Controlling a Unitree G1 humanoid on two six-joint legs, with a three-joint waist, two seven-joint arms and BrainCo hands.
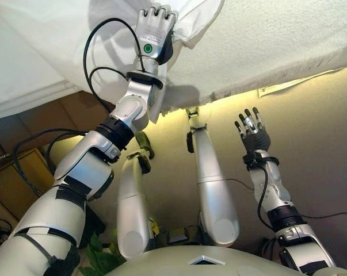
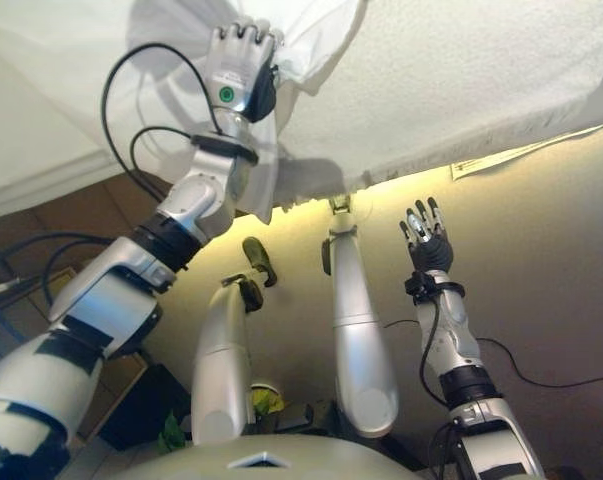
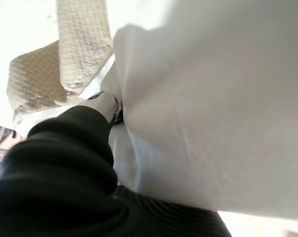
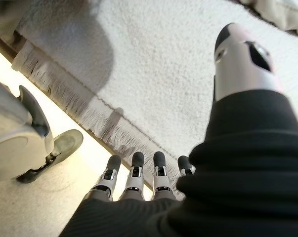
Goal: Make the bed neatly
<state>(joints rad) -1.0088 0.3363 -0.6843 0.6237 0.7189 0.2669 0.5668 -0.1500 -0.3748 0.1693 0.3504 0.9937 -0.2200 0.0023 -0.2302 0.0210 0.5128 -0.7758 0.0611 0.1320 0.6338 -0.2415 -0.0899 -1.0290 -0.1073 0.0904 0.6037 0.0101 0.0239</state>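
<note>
The bed [image 1: 288, 40] is only partly made, by the look of it. A textured cream blanket [image 1: 277, 52] with a fringed hem already lies over the bed's near side, its fringe hanging along the bed's edge above the floor [image 1: 317, 126]. A smooth white sheet [image 1: 52, 46] covers the bed's left part, and between the two a corner of the sheet [image 1: 190, 26] is bunched and folded up instead of lying flat. The left hand [image 1: 155, 29] is up on the bed at that bunched corner, its fingers [image 1: 156, 11] curled over into the cloth. Its own wrist view shows white cloth gathered close against the hand, with beige woven pillows just beyond, so I judge it to be grasping the sheet, though the fingertips themselves are buried in the fabric. The right hand [image 1: 252, 133] hangs low beside the bed's near edge, well apart from the cloth, with its fingers [image 4: 134, 170] straight and spread, holding nothing. What seems left is to draw the bunched corner out, lay the sheet smooth, and square the blanket's hem along the bed's edge. The free right hand could take the blanket's fringe to help with this. The pillows show in the left wrist view.
</note>
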